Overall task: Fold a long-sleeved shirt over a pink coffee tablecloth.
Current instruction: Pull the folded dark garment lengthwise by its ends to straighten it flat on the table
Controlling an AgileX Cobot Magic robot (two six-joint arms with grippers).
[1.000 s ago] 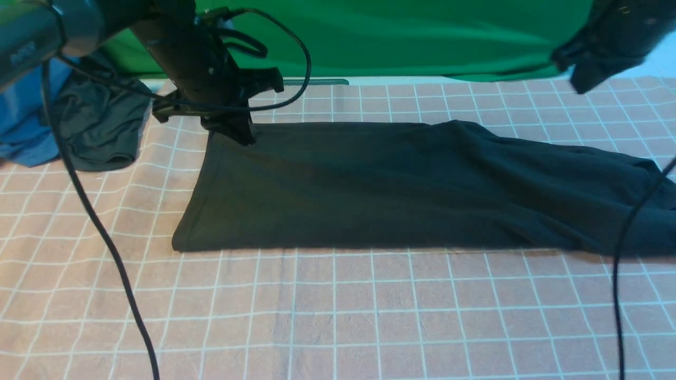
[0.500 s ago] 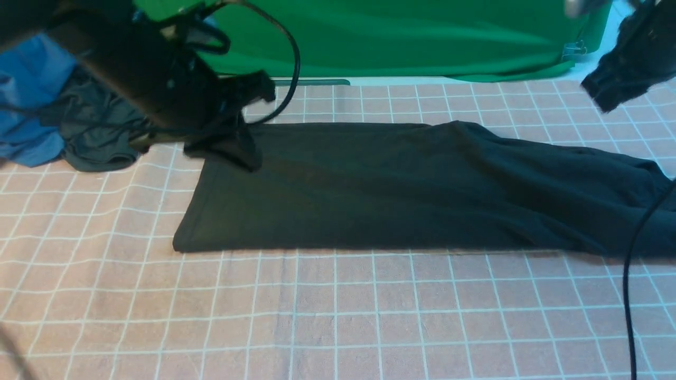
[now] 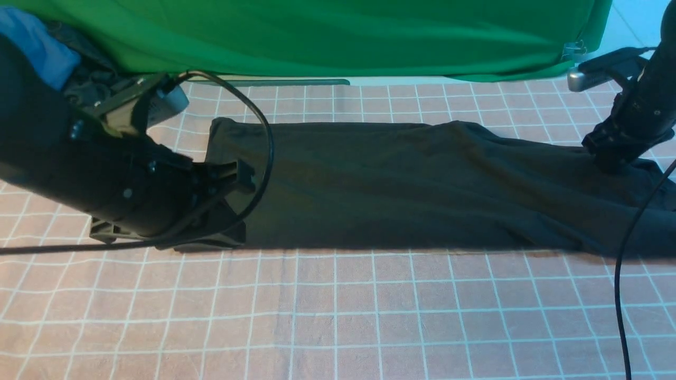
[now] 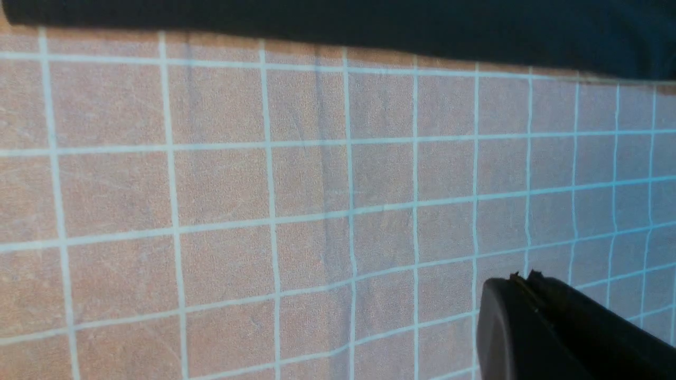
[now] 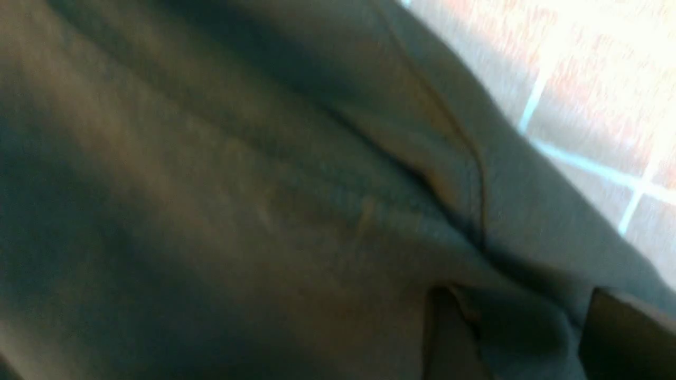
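The long-sleeved shirt lies on the pink coffee tablecloth, folded into a long dark band that runs from left of centre to the right edge of the front view. Its left end is flat and square; its right end is rumpled.

The left end effector is held well up near the shirt's near left corner. In the left wrist view its fingers are pressed together over bare tablecloth with nothing between them, and the shirt's edge lies apart from them.

The right end effector is down on the rumpled far right part of the shirt. The right wrist view is blurred, but its fingers appear to stand apart with a fold of the fabric between them, not clamped.

A green cloth hangs along the far side.
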